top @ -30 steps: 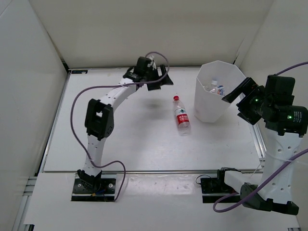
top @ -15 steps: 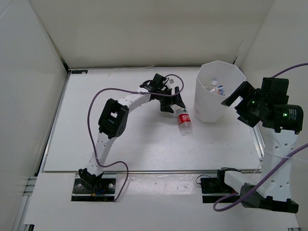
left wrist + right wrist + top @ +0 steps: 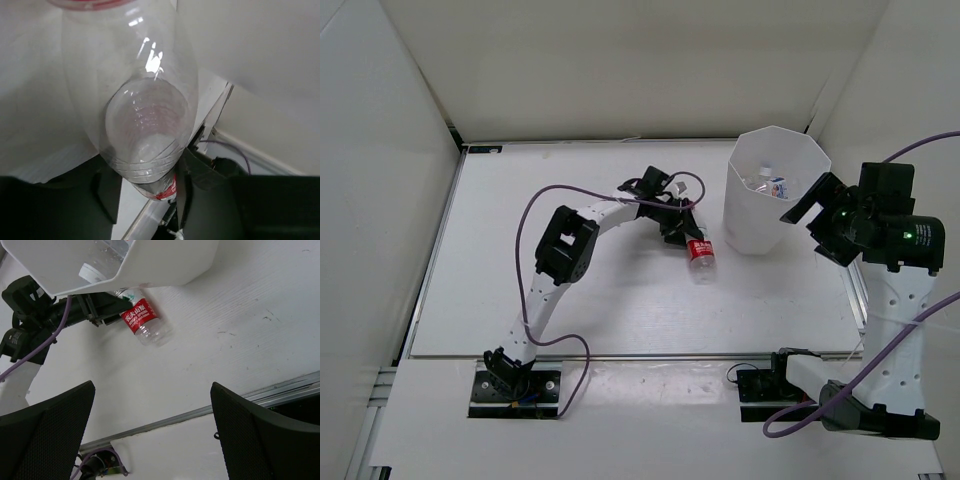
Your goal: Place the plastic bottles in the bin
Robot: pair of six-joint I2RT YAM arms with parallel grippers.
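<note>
A clear plastic bottle (image 3: pixel 701 257) with a red label lies on the table just left of the bin (image 3: pixel 738 215). My left gripper (image 3: pixel 680 226) is shut on its cap end. The left wrist view is filled by the bottle's clear body (image 3: pixel 145 95), which runs down between the dark fingers (image 3: pixel 200 175) of my left gripper (image 3: pixel 150 192). Inside the tall white bin (image 3: pixel 165 265) lie other small bottles (image 3: pixel 766 182). My right gripper (image 3: pixel 815 218) hangs open to the right of the bin. The right gripper (image 3: pixel 152 387) holds nothing, and the red-labelled bottle (image 3: pixel 142 320) shows beyond it.
White walls close in the table on three sides. A metal rail (image 3: pixel 620 356) runs along the near edge, and another (image 3: pixel 855 290) along the right edge. Purple cables (image 3: pixel 535 200) loop from both arms.
My left arm swung right and down from the back of the table to the bottle and shut on its cap end. The bottle has tilted slightly. The right arm barely shifted.
</note>
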